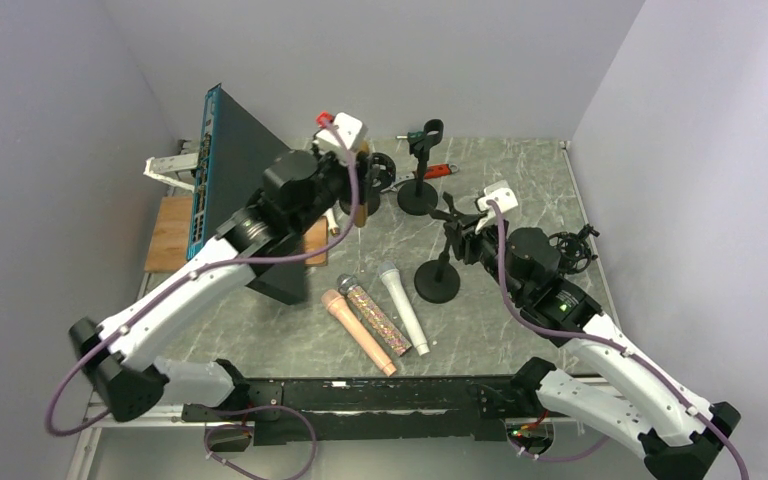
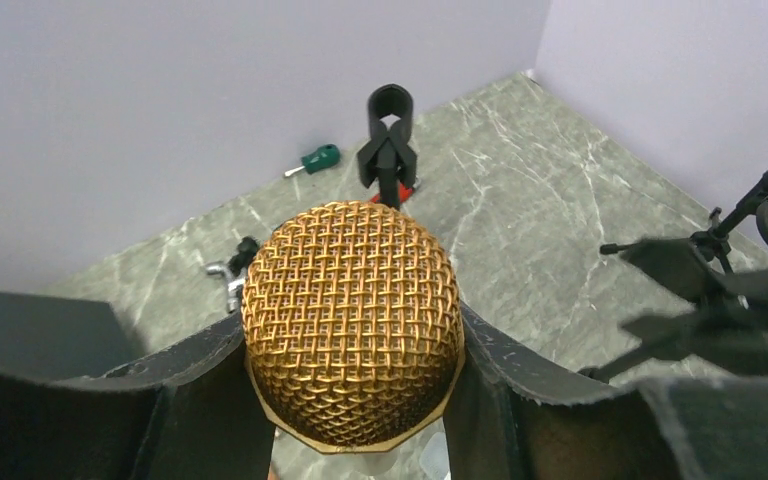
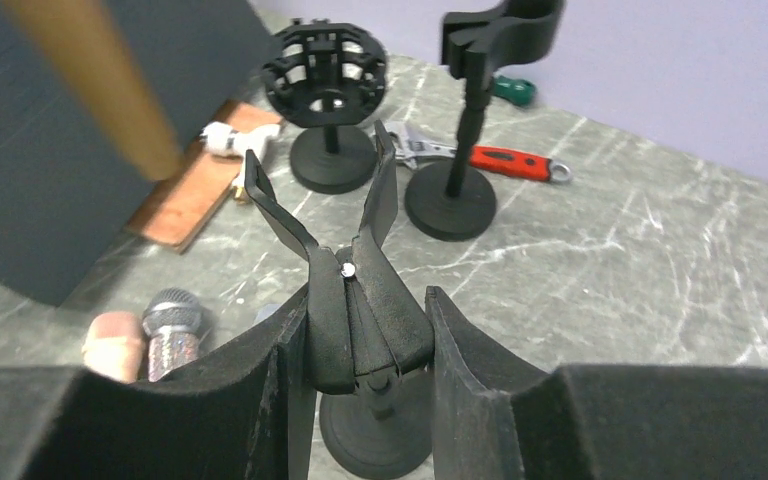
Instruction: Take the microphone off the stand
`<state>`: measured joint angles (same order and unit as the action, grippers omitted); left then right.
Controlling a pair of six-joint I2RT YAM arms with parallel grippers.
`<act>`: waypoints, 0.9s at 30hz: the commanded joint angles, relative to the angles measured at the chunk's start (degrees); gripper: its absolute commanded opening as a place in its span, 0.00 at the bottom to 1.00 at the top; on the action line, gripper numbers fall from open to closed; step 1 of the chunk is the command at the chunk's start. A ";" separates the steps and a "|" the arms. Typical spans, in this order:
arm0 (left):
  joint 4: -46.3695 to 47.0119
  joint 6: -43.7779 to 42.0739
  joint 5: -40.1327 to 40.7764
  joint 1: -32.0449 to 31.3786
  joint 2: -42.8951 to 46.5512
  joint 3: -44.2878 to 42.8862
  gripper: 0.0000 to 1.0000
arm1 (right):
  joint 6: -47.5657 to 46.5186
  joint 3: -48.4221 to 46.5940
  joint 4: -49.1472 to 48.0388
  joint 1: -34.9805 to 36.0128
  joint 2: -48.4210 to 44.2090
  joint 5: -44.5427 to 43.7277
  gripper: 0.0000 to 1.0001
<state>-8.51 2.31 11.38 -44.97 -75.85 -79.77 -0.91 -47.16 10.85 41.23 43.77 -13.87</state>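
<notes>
Gold metal mesh microphone [image 2: 352, 325]; smooth marbled stone-look table [image 2: 540, 180].

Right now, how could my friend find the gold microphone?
Start at the left gripper, raised beside the big dark box. The gold microphone is clamped between its fingers. The pink microphone, glittery microphone and white microphone lie flat on the table; this one alone is gold and held up.
</notes>
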 commanded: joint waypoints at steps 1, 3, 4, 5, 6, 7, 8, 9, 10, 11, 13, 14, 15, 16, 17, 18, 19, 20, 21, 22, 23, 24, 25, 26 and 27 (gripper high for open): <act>3.93 -1.57 4.95 -0.19 10.28 5.22 0.00 | 3.68 -0.66 -5.91 -0.03 0.99 -10.93 0.00; 5.42 -4.02 6.22 -0.19 12.74 8.12 0.00 | 4.02 -2.00 -8.11 -0.02 3.27 -13.85 0.00; 6.24 -4.73 7.05 -0.18 13.69 9.90 0.00 | 3.82 -3.03 -8.97 -0.07 4.63 -15.96 0.00; 7.04 -5.38 7.34 -0.20 14.55 11.18 0.00 | 3.55 -4.23 -9.97 -0.02 6.14 -17.49 0.00; 7.63 -5.84 7.86 -0.19 15.26 12.34 0.00 | 3.21 -5.32 -10.51 -0.02 7.54 -18.90 0.00; 8.01 -6.23 8.41 -0.20 15.75 13.40 0.00 | 2.81 -6.18 -12.64 -0.07 8.79 -20.04 0.00; 8.05 -6.40 8.82 -0.19 16.33 14.46 0.00 | 2.08 -7.22 -14.06 -0.10 10.16 -20.90 0.00; 9.32 -6.31 9.29 -0.14 16.94 15.57 0.00 | 1.54 -8.49 -14.79 -0.25 11.59 -21.99 0.00; 10.57 -6.12 9.78 -0.20 17.76 17.00 0.00 | 1.45 -9.95 -15.33 -0.44 13.23 -22.88 0.00; 11.89 -5.99 9.82 -0.16 18.57 18.36 0.00 | -0.23 -11.31 -15.86 -0.82 14.79 -23.41 0.00; 13.52 -6.36 9.24 -0.28 19.61 19.65 0.00 | -1.27 -13.49 -17.07 -2.35 17.43 -23.83 0.00; 13.86 -6.50 9.12 -0.27 19.95 19.87 0.00 | -0.83 -14.53 -17.17 -3.62 18.59 -23.24 0.00; 13.95 -6.66 9.15 -0.28 20.33 20.05 0.00 | -0.07 -15.41 -17.23 -5.06 19.76 -22.30 0.00; 14.34 -6.77 9.31 -0.37 20.63 20.40 0.00 | 0.66 -16.02 -17.60 -6.67 20.77 -21.47 0.00; 14.84 -6.94 9.62 -0.38 20.92 20.77 0.00 | 2.16 -16.68 -18.08 -8.28 22.05 -20.49 0.00; 15.33 -7.15 9.84 -0.45 21.08 21.29 0.00 | 3.10 -17.17 -18.47 -9.55 23.07 -19.64 0.00; 15.78 -7.26 10.04 -0.44 21.05 21.68 0.00 | 3.74 -17.71 -19.12 -10.59 24.10 -19.13 0.00; 15.82 -7.31 10.00 -0.54 20.87 21.75 0.00 | 4.24 -18.17 -19.59 -11.38 25.12 -19.10 0.00; 15.62 -7.31 9.80 -0.55 20.50 21.64 0.00 | 4.52 -18.51 -20.16 -11.88 26.08 -18.90 0.00; 15.55 -7.44 9.53 -0.56 20.18 21.54 0.00 | 4.63 -18.82 -20.71 -12.15 27.16 -18.76 0.00; 15.44 -7.56 9.39 -0.51 19.94 21.50 0.00 | 4.72 -19.21 -21.00 -12.40 28.21 -18.86 0.00; 15.45 -7.59 9.45 -0.55 19.81 21.57 0.00 | 4.89 -19.55 -21.04 -12.68 29.33 -19.21 0.00; 15.53 -7.65 9.51 -0.51 19.74 21.70 0.00 | 4.90 -19.84 -20.91 -12.76 30.39 -19.75 0.00; 15.69 -7.73 9.39 -0.51 19.78 21.79 0.00 | 4.69 -20.02 -20.51 -12.72 31.40 -20.22 0.00; 15.86 -7.75 9.30 -0.50 19.85 21.88 0.00 | 5.08 -20.03 -19.75 -12.68 32.25 -20.96 0.00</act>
<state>3.46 -4.19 19.99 -45.25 -56.51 -57.60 2.63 -63.33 -3.27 28.51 74.02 -33.15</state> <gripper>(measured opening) 0.555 0.397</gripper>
